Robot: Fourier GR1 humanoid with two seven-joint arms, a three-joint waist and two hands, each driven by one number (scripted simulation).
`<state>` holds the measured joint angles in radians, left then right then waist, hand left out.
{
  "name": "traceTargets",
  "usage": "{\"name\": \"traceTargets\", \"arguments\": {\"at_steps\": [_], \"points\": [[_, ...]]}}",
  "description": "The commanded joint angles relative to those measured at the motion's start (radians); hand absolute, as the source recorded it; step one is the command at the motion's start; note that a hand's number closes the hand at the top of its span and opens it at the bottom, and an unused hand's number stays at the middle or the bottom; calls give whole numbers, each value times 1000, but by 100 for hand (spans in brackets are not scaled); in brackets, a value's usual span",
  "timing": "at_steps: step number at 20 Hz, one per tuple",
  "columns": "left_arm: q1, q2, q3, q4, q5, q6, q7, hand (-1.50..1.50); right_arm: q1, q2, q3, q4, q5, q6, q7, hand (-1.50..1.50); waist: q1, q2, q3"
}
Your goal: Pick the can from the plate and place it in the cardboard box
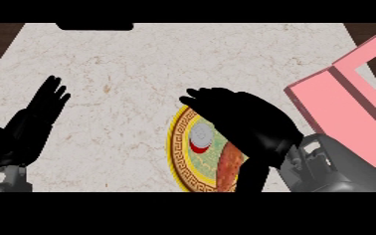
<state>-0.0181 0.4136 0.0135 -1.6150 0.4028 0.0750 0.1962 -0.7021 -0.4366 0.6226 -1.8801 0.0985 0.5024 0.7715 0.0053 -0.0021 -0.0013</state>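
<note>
The right robot hand point(246, 122) sits over the plate point(178, 149), so the plate's whole right side is hidden under it. The can point(201, 135) is in full view just left of the palm, with its right edge uncovered, and I honestly can't tell if they touch. The pink box point(330, 104) to the hand's right runs off the frame. Way beyond the fingertips, a dark shape point(95, 26) at the bench point(125, 79) edge is cut off too, no clue what it is.
</note>
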Motion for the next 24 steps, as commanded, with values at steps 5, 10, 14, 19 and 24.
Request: {"name": "traceTargets", "arguments": {"at_steps": [5, 10, 14, 19, 24], "points": [[-14, -26, 40, 43, -30, -27, -16, 0, 35, 77, -22, 20, 30, 136, 100, -150, -3, 2, 1], [-26, -39, 50, 19, -44, -38, 21, 0, 97, 96, -35, 47, 115, 177, 2, -150, -4, 2, 1], [15, -45, 78, -41, -42, -52, 44, 0, 59, 185, -77, 141, 185, 181, -54, -150, 2, 2, 1], [25, -119, 25, -15, -118, -43, -2, 0, 93, 227, -104, 75, 230, 215, -51, -150, -2, 1, 1], [22, -73, 96, -11, -69, -119, 19, 0, 153, 259, -20, 55, 347, 215, -62, -150, -2, 1, 1]]}}
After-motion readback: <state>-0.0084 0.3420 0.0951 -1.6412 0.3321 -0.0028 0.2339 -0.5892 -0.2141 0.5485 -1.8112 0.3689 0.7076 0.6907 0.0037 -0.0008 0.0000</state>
